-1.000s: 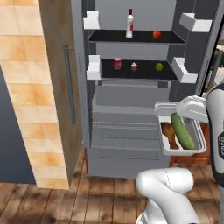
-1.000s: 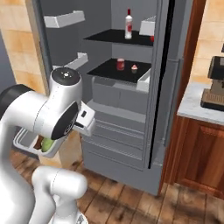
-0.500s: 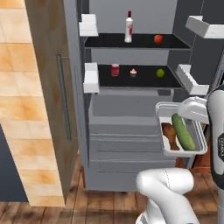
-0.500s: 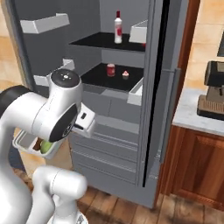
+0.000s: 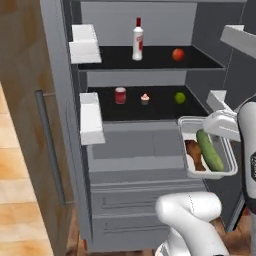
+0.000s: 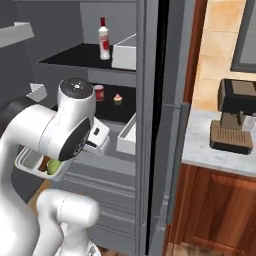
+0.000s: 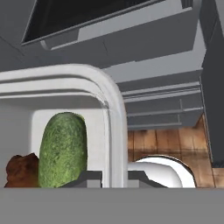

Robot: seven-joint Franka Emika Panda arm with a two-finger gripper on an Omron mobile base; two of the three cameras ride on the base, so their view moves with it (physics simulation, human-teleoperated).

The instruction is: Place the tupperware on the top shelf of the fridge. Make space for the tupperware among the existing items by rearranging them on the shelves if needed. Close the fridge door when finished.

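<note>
The gripper (image 7: 114,177) is clamped on the tupperware (image 5: 207,151) rim, holding it level so the food stays in, at 4 o'clock below the top shelf (image 5: 150,61), where space lies between bottle (image 5: 137,39) and tomato (image 5: 177,54).

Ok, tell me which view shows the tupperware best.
The left base view: the whole tupperware shows there, with green and brown food inside, held by the gripper at its rim. The hand view shows one corner close up; the right base view shows a corner behind the arm.
</note>
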